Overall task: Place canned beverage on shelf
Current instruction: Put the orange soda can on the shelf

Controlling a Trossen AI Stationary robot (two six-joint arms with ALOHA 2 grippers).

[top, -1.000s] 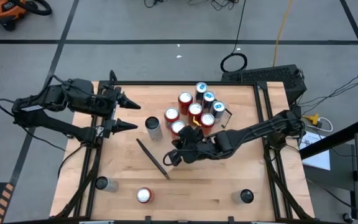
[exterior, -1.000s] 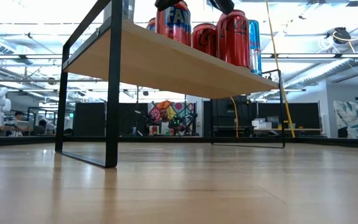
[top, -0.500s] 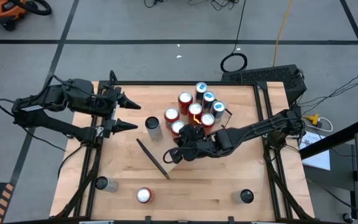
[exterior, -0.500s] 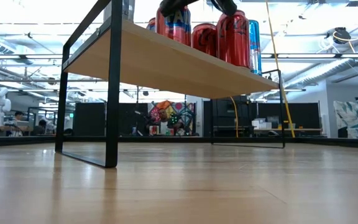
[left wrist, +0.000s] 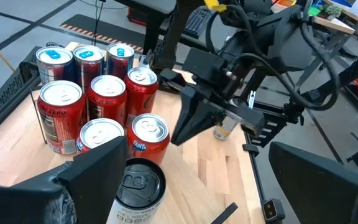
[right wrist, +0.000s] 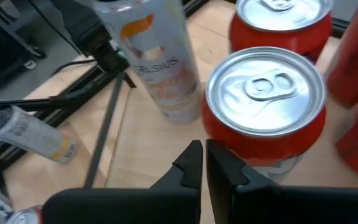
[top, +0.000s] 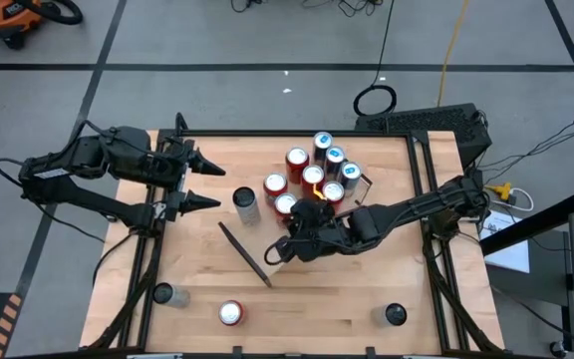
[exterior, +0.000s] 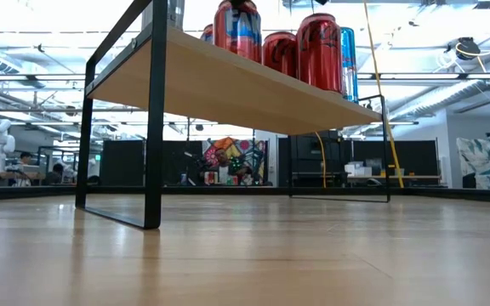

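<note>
Right wrist view shows the right gripper point(right wrist: 204, 163), fingers pressed together and empty, beside the red can point(right wrist: 265, 102) on the shelf point(exterior: 228, 85); withdrawing straight avoids toppling it.

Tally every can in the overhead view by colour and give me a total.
Red cans: 6
Blue cans: 3
Pale cans: 3
Total: 12

open-plan robotics lab, ceiling ducts point(exterior: 470, 47), floor cables point(top: 446, 50)
</note>
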